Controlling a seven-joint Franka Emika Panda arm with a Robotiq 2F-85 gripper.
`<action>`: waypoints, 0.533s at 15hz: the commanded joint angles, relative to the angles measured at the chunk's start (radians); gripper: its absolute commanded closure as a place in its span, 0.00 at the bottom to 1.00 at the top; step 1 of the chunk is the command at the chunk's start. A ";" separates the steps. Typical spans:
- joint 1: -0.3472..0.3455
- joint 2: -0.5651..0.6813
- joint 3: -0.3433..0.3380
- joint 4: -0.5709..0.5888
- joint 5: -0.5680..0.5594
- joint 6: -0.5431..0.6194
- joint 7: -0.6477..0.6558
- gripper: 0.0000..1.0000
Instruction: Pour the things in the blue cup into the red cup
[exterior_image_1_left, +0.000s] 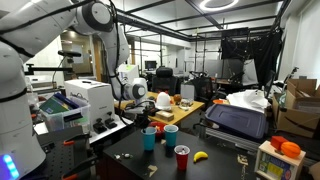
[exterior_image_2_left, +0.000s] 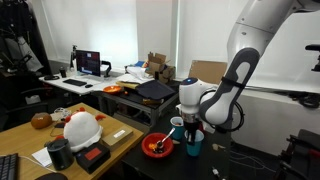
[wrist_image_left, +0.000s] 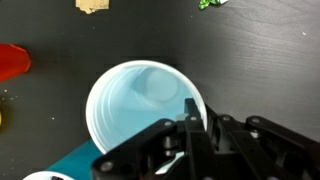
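The blue cup stands upright near the middle of the dark table, also seen low under the wrist in an exterior view. My gripper comes down on it from above. In the wrist view I look straight into the blue cup: pale blue inside, white rim, and nothing clearly shows on its bottom. My gripper is shut on the rim at its right side, one finger inside and one outside the wall. The red cup stands upright toward the table's front, apart from the blue cup.
A teal-grey cup stands just beside the blue cup, its side showing in the wrist view. A red bowl sits close by. A banana lies by the red cup. Cluttered benches and boxes ring the table.
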 joint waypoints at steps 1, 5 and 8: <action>-0.024 0.034 0.041 0.061 0.050 -0.053 -0.033 0.99; 0.012 0.067 0.020 0.107 0.060 -0.059 0.004 0.99; 0.015 0.076 0.020 0.132 0.062 -0.077 0.008 0.99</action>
